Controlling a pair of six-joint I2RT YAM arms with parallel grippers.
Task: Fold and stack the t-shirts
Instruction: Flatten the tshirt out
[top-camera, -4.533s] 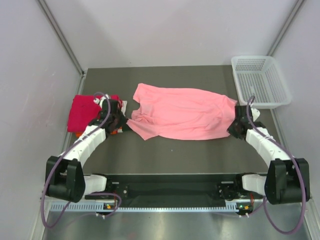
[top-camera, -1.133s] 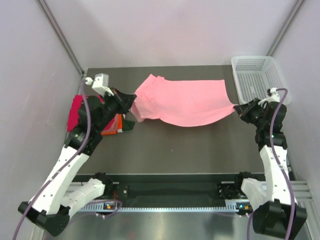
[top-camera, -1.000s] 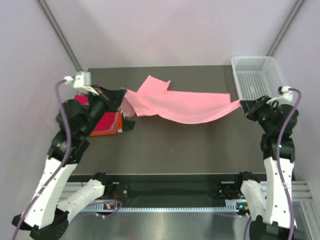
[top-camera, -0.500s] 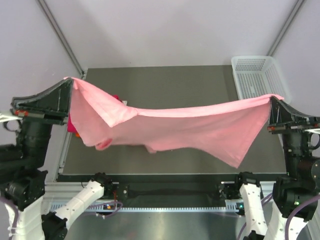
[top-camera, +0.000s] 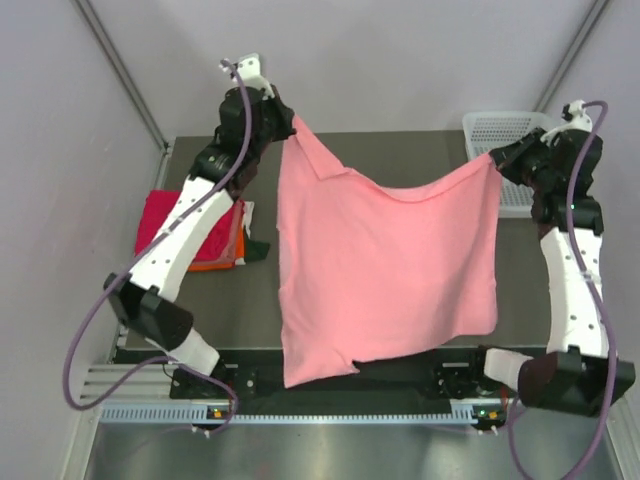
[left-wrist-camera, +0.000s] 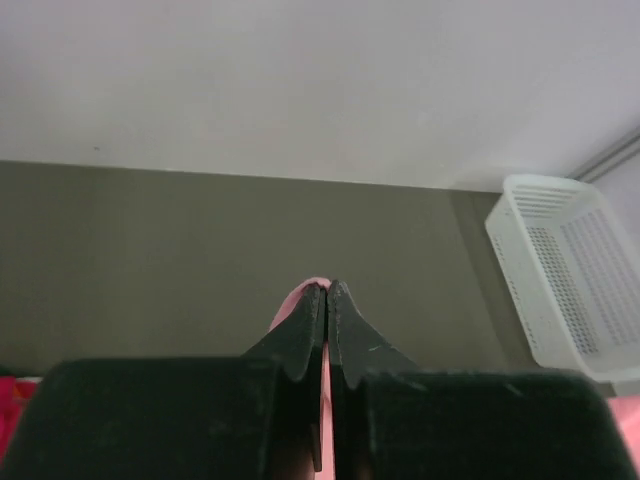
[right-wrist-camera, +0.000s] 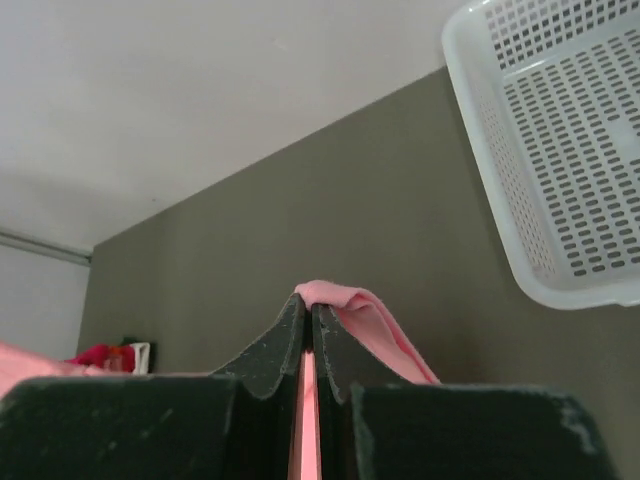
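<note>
The light salmon-pink t-shirt (top-camera: 385, 270) hangs spread out between both grippers, its lower edge reaching the table's front rail. My left gripper (top-camera: 291, 124) is shut on its top left corner, high near the back wall; the pink cloth (left-wrist-camera: 318, 290) shows between the closed fingers. My right gripper (top-camera: 495, 158) is shut on the top right corner, with a pink fold (right-wrist-camera: 345, 300) over its fingertips. The folded magenta-red shirt (top-camera: 165, 220) lies at the left on the folded orange one (top-camera: 215, 262).
A white mesh basket (top-camera: 500, 135) stands at the back right, behind my right gripper; it also shows in the left wrist view (left-wrist-camera: 575, 270) and the right wrist view (right-wrist-camera: 560, 130). A dark tabletop (top-camera: 400, 150) shows behind the shirt. Grey walls close in on three sides.
Both arms have swung from low and wide at the table's sides to high at the back. The shirt went from a sagging horizontal stretch to hanging down full length.
</note>
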